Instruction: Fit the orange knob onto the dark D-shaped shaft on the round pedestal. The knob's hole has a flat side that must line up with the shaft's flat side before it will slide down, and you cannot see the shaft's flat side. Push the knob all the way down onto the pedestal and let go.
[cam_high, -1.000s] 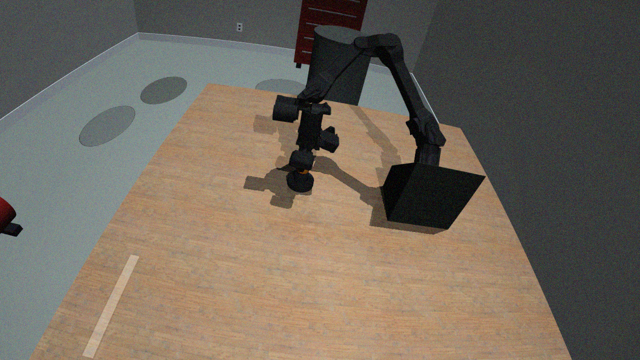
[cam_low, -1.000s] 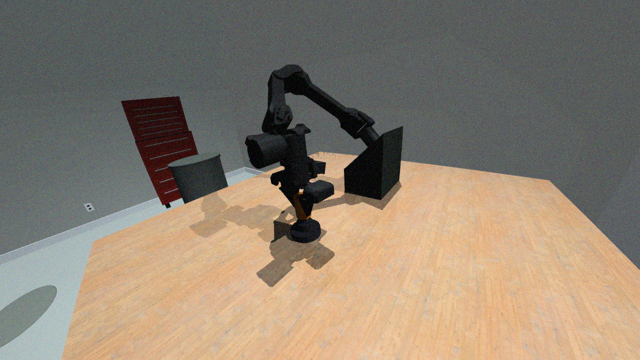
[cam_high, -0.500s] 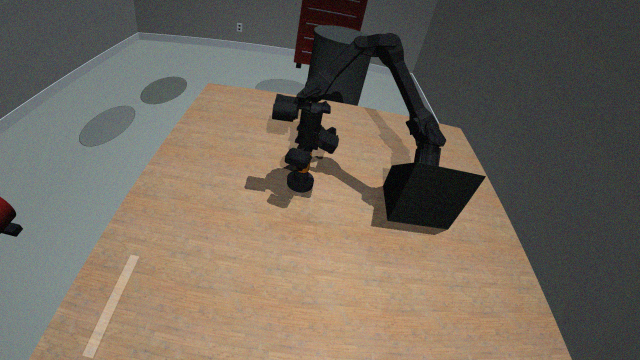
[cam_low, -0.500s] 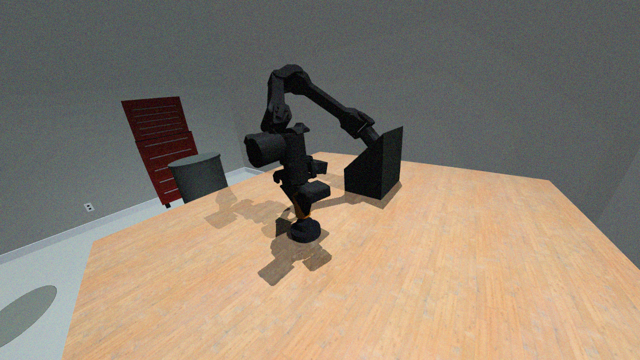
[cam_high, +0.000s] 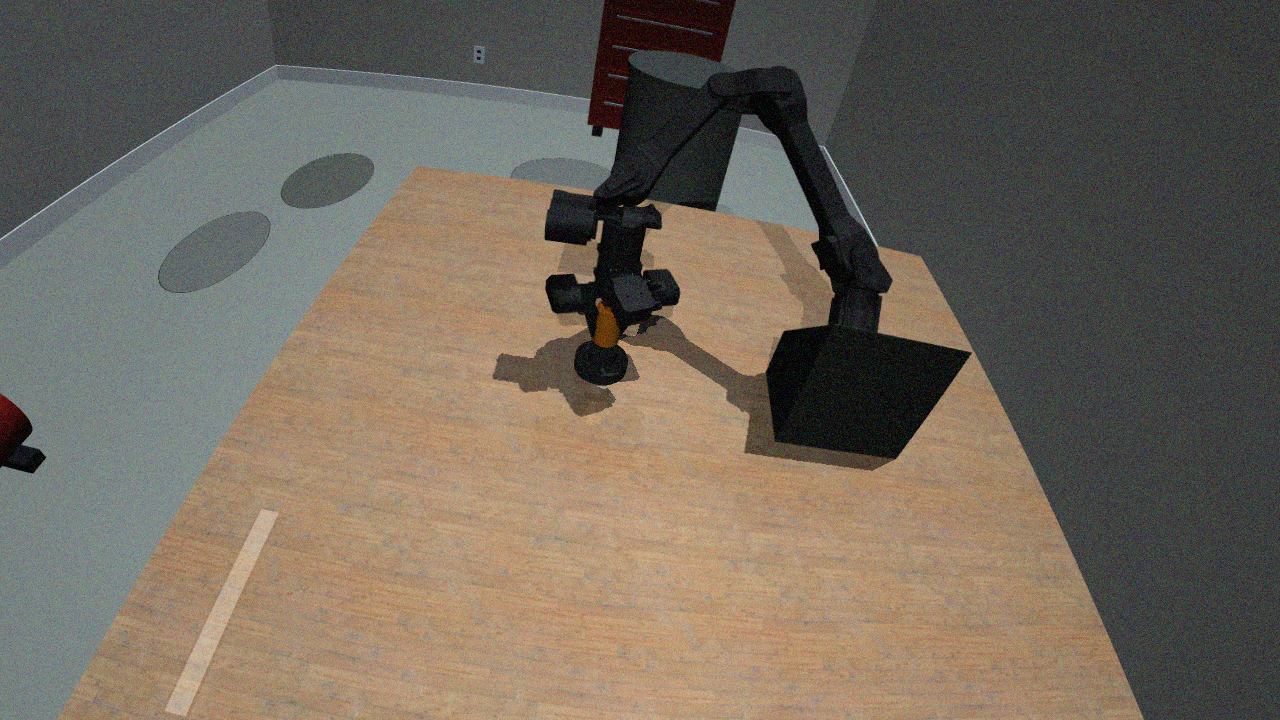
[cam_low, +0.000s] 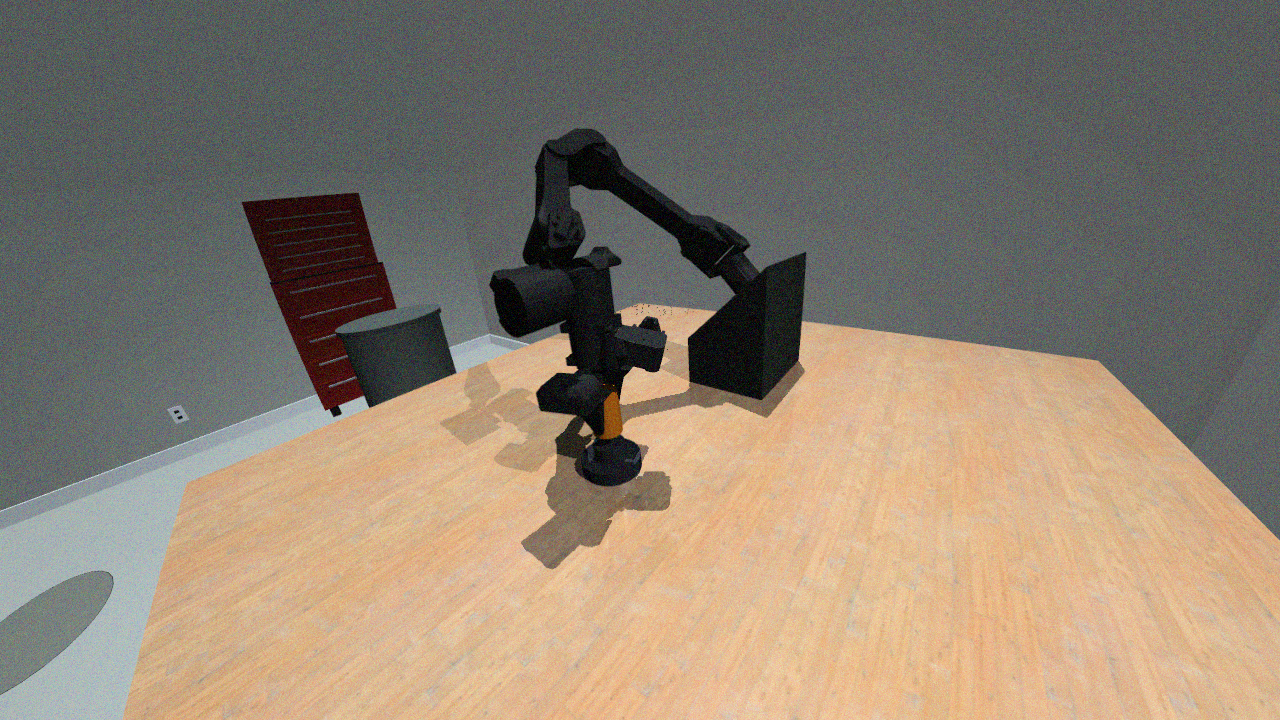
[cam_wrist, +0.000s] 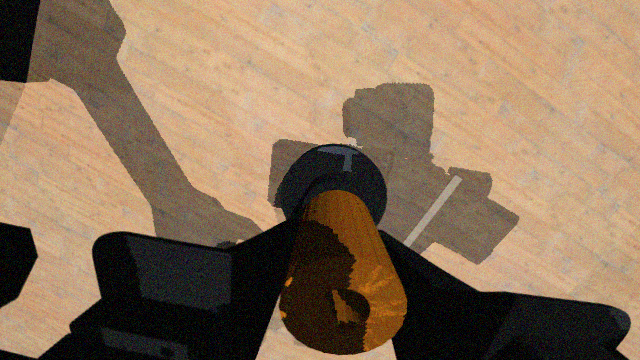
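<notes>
My gripper (cam_high: 605, 320) (cam_low: 611, 413) (cam_wrist: 336, 230) is shut on the orange knob (cam_high: 607, 331) (cam_low: 613, 419) (cam_wrist: 367, 235), with one finger on each side. The knob stands upright over the round dark pedestal (cam_high: 600, 369) (cam_low: 611, 469) (cam_wrist: 320, 162). Its lower end is at or just above the middle of the pedestal top. The wrist view shows the knob's upper end with the dark hole in it, partly in shadow. The shaft is not plain to see, and I cannot tell how far it is inside the knob. The shaft's flat side is hidden.
The black wedge-shaped arm base (cam_high: 859, 394) (cam_low: 780, 340) stands on the wooden table (cam_high: 626, 573) (cam_low: 805, 582), to the right of the pedestal in the top view. A pale strip (cam_high: 223, 608) (cam_wrist: 434, 210) lies on the table. A grey drum (cam_high: 675, 156) (cam_low: 398, 353) stands beyond the table.
</notes>
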